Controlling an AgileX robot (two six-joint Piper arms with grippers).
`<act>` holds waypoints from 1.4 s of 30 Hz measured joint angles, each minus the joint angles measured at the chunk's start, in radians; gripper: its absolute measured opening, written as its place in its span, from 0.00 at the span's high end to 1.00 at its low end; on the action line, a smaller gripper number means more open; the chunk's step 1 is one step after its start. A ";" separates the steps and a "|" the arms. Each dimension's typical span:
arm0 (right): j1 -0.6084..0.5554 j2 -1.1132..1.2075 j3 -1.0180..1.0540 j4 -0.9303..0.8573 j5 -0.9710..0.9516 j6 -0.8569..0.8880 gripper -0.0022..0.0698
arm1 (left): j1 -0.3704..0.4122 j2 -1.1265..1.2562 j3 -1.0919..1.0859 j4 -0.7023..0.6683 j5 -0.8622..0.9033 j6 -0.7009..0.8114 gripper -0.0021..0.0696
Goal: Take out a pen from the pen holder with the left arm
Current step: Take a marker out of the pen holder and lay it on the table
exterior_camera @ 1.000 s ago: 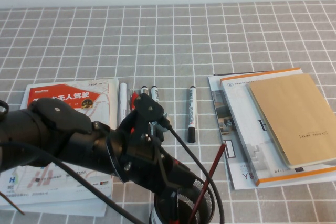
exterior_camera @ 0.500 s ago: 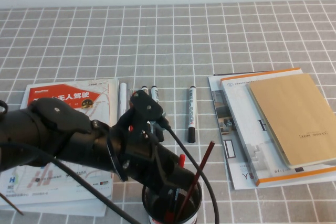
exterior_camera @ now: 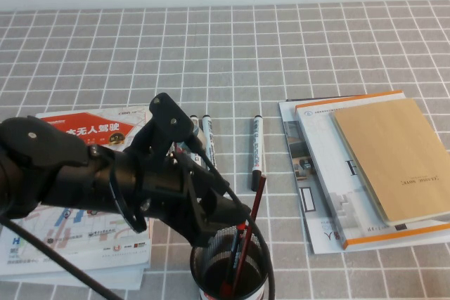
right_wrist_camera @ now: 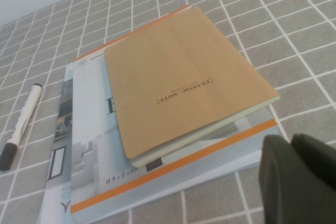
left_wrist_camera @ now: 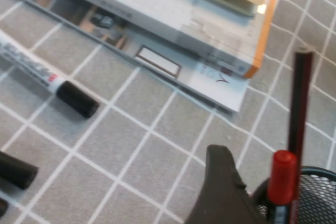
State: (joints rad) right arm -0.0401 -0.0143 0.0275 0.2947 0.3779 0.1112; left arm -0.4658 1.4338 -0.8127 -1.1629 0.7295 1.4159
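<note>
The black mesh pen holder [exterior_camera: 232, 272] stands at the table's near edge, with its rim [left_wrist_camera: 321, 178] showing in the left wrist view. A dark red pencil [exterior_camera: 252, 216] leans in it beside a red-capped pen [left_wrist_camera: 283, 174]. My left gripper [exterior_camera: 228, 214] hovers at the holder's rim, open and holding nothing. One finger [left_wrist_camera: 220, 182] stands just beside the red cap. My right gripper [right_wrist_camera: 302, 179] is shut and empty, close above the tiles near the stacked books; it is outside the high view.
Three black-capped markers [exterior_camera: 256, 152] [exterior_camera: 207, 135] [exterior_camera: 193, 126] lie on the tiles behind the holder. A tan notebook [exterior_camera: 394, 159] tops an orange-edged book stack [exterior_camera: 320, 194] on the right. A red-and-white brochure [exterior_camera: 84, 131] lies under my left arm.
The dark red pencil, lifted and slanted a second ago, has dropped back into the holder. The tilted holder now stands upright. My left gripper opened and the arm shifted left.
</note>
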 joint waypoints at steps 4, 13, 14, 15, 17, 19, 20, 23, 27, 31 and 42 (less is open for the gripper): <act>0.000 0.000 0.000 0.000 0.000 0.000 0.99 | 0.000 -0.002 0.000 0.004 0.022 0.007 0.43; 0.000 0.000 0.000 0.000 0.000 0.000 0.99 | 0.000 0.049 0.000 -0.117 0.035 0.116 0.43; 0.000 0.000 0.000 0.000 0.000 0.000 0.99 | 0.000 0.055 0.000 -0.121 0.035 0.126 0.43; 0.000 0.000 0.000 0.000 0.000 0.000 0.99 | 0.000 0.064 0.000 -0.127 0.035 0.133 0.43; 0.000 0.000 0.000 0.000 0.000 0.000 0.99 | 0.000 0.078 0.000 -0.127 0.035 0.139 0.43; 0.000 0.000 0.000 0.000 0.000 0.000 0.99 | 0.000 0.090 0.000 -0.129 0.035 0.140 0.43; 0.000 0.000 0.000 0.000 0.000 0.000 0.99 | 0.000 0.095 0.000 -0.129 0.035 0.140 0.43; 0.000 0.000 0.000 0.000 0.000 0.000 0.99 | 0.000 0.099 0.000 -0.129 0.035 0.142 0.43; 0.000 0.000 0.000 0.000 0.000 0.000 0.99 | 0.000 0.099 0.000 -0.129 0.035 0.142 0.51; 0.000 0.000 0.000 0.000 0.000 0.000 0.99 | 0.000 0.099 0.000 -0.129 0.039 0.142 0.72; 0.000 0.000 0.000 0.000 0.000 0.000 0.99 | 0.000 0.099 0.000 -0.136 0.111 0.140 0.92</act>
State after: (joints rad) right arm -0.0401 -0.0143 0.0275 0.2947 0.3779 0.1112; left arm -0.4658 1.5329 -0.8127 -1.2992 0.8402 1.5561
